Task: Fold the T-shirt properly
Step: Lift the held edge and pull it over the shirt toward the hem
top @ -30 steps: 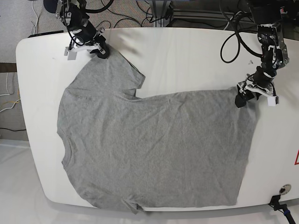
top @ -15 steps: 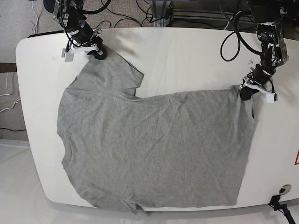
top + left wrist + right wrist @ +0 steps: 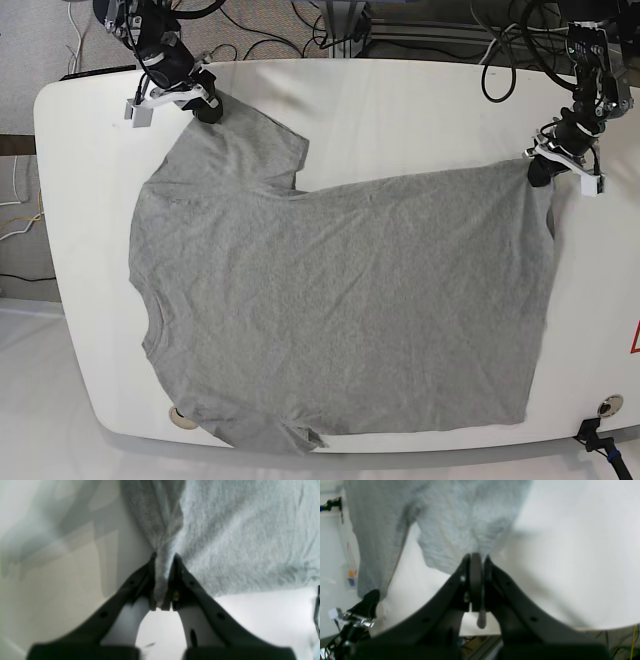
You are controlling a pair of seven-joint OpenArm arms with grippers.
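t-shirt (image 3: 340,300) pinched by both grippers (image 3: 540,173) (image 3: 208,110)

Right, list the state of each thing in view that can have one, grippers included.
T-shirt: spread over most of the table, not folded up, lifted at two pinched spots
Left gripper: shut on the T-shirt
Right gripper: shut on the T-shirt's sleeve end
Table: upright, partly covered by the T-shirt

A white table (image 3: 400,115) carries a spread-out grey T-shirt (image 3: 345,300).
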